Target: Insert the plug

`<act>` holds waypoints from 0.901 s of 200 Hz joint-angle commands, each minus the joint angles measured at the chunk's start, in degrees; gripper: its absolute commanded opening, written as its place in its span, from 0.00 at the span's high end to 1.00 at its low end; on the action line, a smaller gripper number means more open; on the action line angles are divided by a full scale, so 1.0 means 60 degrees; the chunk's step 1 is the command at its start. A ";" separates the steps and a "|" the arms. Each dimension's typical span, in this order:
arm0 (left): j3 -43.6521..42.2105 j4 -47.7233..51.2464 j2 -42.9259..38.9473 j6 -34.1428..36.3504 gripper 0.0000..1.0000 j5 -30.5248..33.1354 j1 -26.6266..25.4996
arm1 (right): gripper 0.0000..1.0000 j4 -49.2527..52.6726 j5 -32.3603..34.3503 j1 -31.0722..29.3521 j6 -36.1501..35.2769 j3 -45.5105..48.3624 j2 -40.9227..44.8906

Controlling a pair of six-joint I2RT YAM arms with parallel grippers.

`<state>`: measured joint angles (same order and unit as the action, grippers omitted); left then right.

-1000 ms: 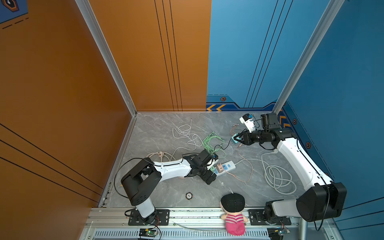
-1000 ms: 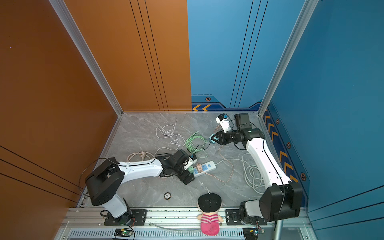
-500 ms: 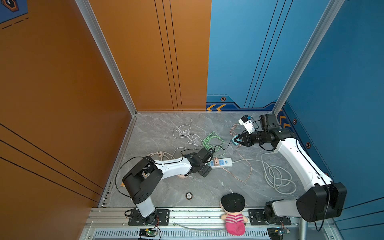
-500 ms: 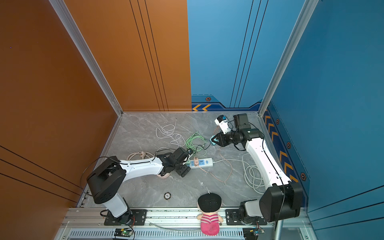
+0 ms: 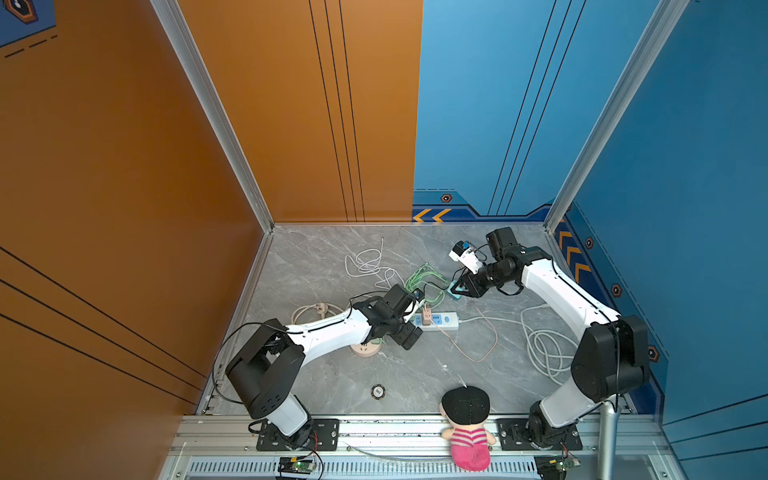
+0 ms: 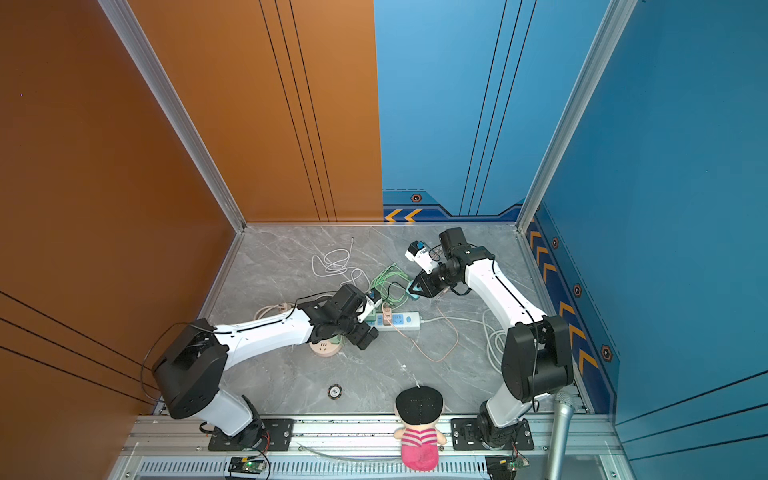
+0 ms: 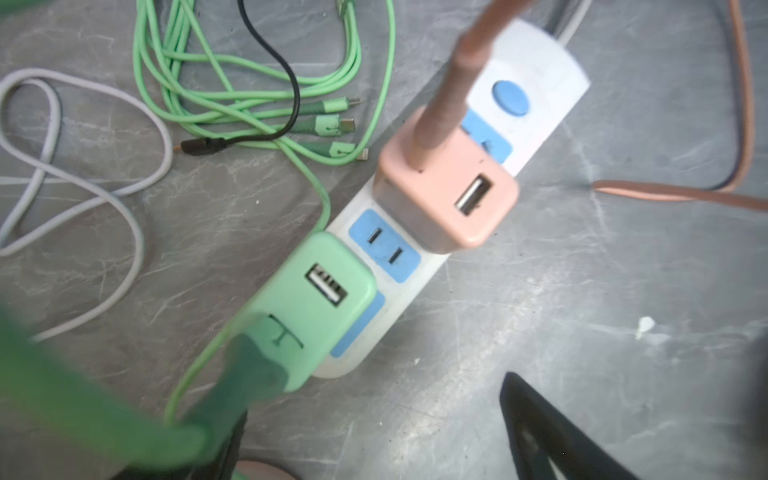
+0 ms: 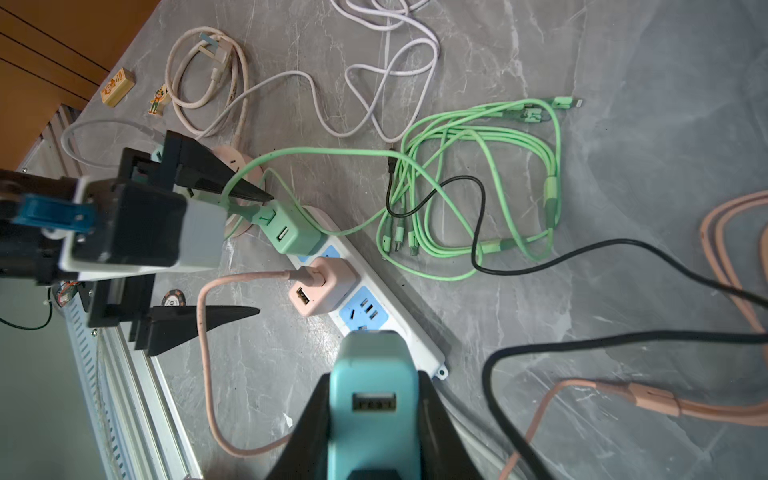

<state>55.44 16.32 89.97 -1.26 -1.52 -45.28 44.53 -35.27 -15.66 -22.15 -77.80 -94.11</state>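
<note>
A white power strip [image 5: 451,321] [image 6: 409,320] [image 7: 536,54] [image 8: 415,336] lies mid-floor. In it sit a green plug [image 7: 320,307] [image 8: 291,232] at its end and a pink plug [image 7: 449,195] [image 8: 320,286], with a free blue socket [image 7: 384,245] between them. My right gripper [image 5: 455,289] [image 6: 413,286] [image 8: 374,374] is shut on a teal plug [image 8: 370,399] and hovers behind the strip, above another free socket [image 8: 363,309]. Open and empty, my left gripper [image 5: 413,324] [image 6: 368,328] [image 7: 374,399] [image 8: 264,253] straddles the strip's green-plug end.
A green cable bundle [image 5: 424,278], a white cable [image 5: 365,262] and a black lead [image 8: 582,253] lie behind the strip. A pink cable [image 5: 478,345] and a grey coil [image 5: 544,345] lie right. A round pink socket [image 5: 365,351], a chip [image 5: 378,390] and a doll [image 5: 465,419] lie in front.
My left gripper has drawn back to the left, to the strip's green-plug end, and the strip has swung level. My right gripper has carried the teal plug left and nearer the strip.
</note>
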 commanded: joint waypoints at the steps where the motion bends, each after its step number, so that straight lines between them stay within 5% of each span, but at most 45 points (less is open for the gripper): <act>1: 0.0305 0.0734 -0.0650 -0.0252 0.04 -0.1033 0.0039 | 1.00 0.0206 0.0121 -0.0307 -0.0961 -0.0327 -0.0311; 50: 0.0861 0.1892 -0.2282 -0.0329 0.04 -0.1664 0.0271 | 1.00 -0.0467 -0.0231 -0.0423 -0.1842 0.0255 -0.0205; 100: 0.1231 0.1910 -0.3685 -0.0430 0.04 -0.1914 0.1094 | 1.00 -0.0654 0.0847 -0.1037 -0.2845 0.0600 -0.0638; 180: 0.1335 0.1910 -0.3868 -0.0413 0.02 -0.2220 0.1890 | 1.00 -0.1134 0.0345 -0.0842 -0.3724 0.0969 -0.1308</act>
<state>62.17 26.06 65.95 -3.51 -12.78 -34.85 39.42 -31.86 -21.39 -41.52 -72.14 -100.90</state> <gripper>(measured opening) 0.977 0.279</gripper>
